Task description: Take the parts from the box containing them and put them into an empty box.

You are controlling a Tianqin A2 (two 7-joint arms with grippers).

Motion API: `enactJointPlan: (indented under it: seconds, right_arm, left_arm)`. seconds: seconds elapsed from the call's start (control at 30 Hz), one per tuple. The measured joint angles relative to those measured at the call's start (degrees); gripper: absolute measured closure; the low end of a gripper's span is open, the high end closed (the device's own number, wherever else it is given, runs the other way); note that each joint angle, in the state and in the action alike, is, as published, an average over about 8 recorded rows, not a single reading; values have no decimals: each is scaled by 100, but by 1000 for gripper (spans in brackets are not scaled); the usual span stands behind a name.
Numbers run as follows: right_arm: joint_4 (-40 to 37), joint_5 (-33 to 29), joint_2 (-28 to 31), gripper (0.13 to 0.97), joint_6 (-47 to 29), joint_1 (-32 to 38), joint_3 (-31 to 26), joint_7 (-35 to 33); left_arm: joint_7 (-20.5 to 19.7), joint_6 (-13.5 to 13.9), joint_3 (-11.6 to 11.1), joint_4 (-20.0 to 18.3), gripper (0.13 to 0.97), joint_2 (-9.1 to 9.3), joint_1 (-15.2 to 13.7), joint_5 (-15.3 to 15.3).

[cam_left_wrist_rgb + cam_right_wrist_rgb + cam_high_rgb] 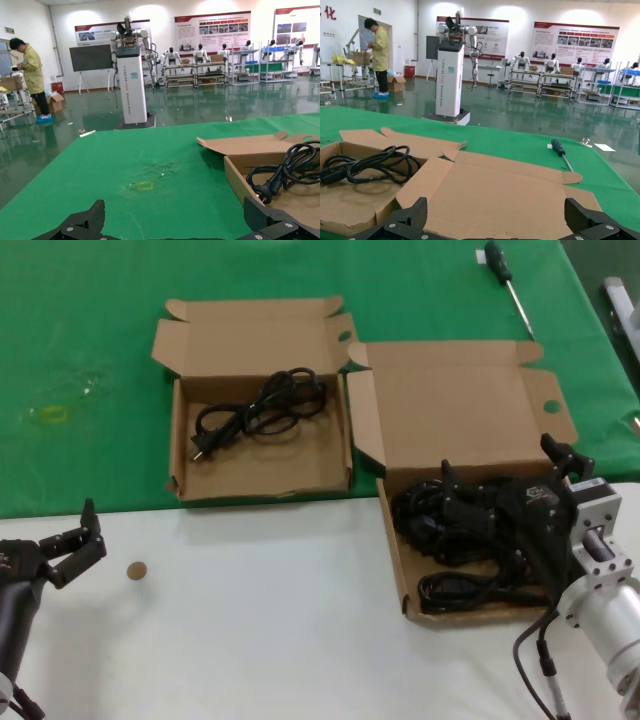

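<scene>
I am holding the right tool (505, 490) spread open low over the cables (462, 530) piled in the larger box (398, 540), gripping nothing. One cable (262, 407) is lying in the smaller box (345, 455) beside it. The left tool (68, 540) is waiting open over the white surface (260, 620).

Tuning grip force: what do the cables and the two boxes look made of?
Cables: black, matte, rubbery-looking jacket with moulded plugs; they coil loosely, so likely flexible. One already lies in the smaller box. Both it and the larger box: plain brown cardboard, matte, with folded flaps and raw cut edges.
</scene>
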Motion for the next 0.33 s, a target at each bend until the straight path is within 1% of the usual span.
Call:
enactJointPlan:
  seconds: [0.33]
  right_arm:
    - [0, 0, 0, 129, 0, 0, 0, 0]
  left_arm:
    - [0, 0, 0, 0, 132, 0, 0, 0]
